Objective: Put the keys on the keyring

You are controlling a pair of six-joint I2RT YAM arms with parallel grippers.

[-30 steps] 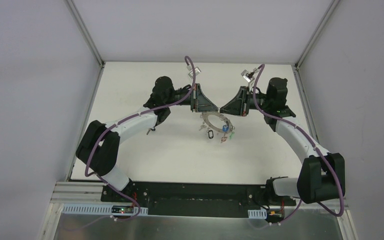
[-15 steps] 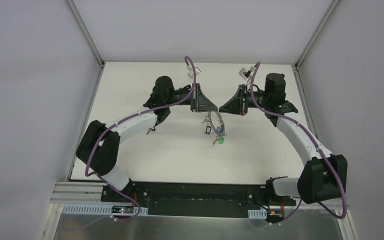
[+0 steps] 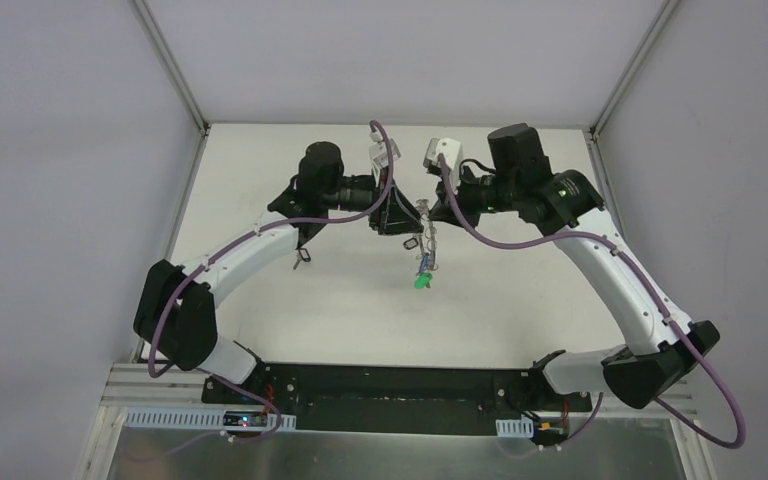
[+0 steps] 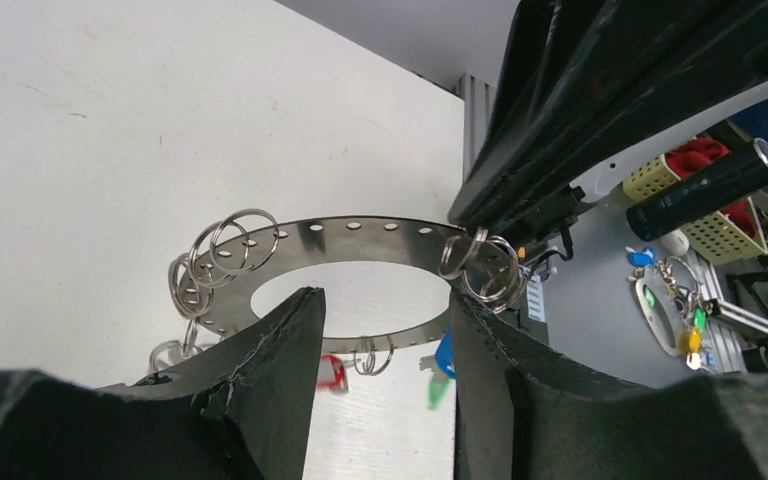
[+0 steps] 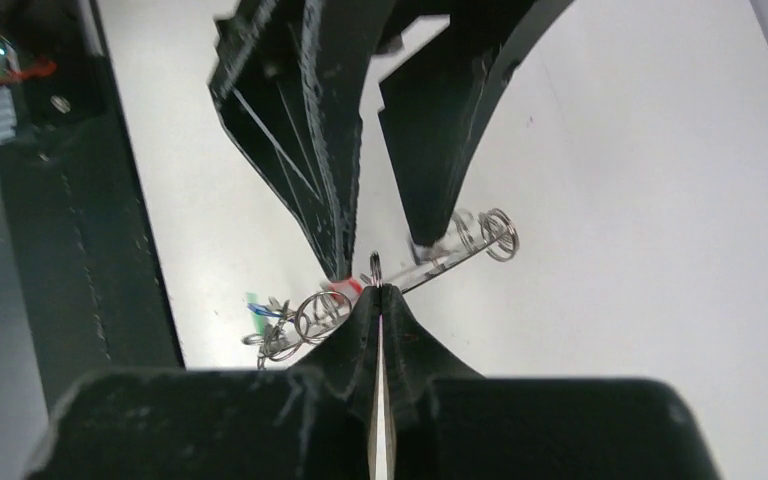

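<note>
Top cam first: both arms had met over the far middle of the worktop (image 3: 290,300). The keyring (image 3: 425,235) hung edge-on between the left claw (image 3: 408,222) and the right claw (image 3: 430,212), up off the surface. The keys (image 3: 421,268) and a green tag (image 3: 420,282) dangled under it.

Left wrist cam: my left fingers (image 4: 280,350) stood apart, released, with the keyring's near rim showing in the gap. Couldn't tell if they touched it. It looked like a flat punched metal band carrying little split rings (image 4: 235,240), and the right claw was biting a split ring at its far-right rim.

Right wrist cam: my right fingers (image 5: 355,325) were clenched tight on a little split ring at the keyring's edge. The left claw's two fingers were spread just beyond, and the tagged keys sat bunched at the lower-left end.
</note>
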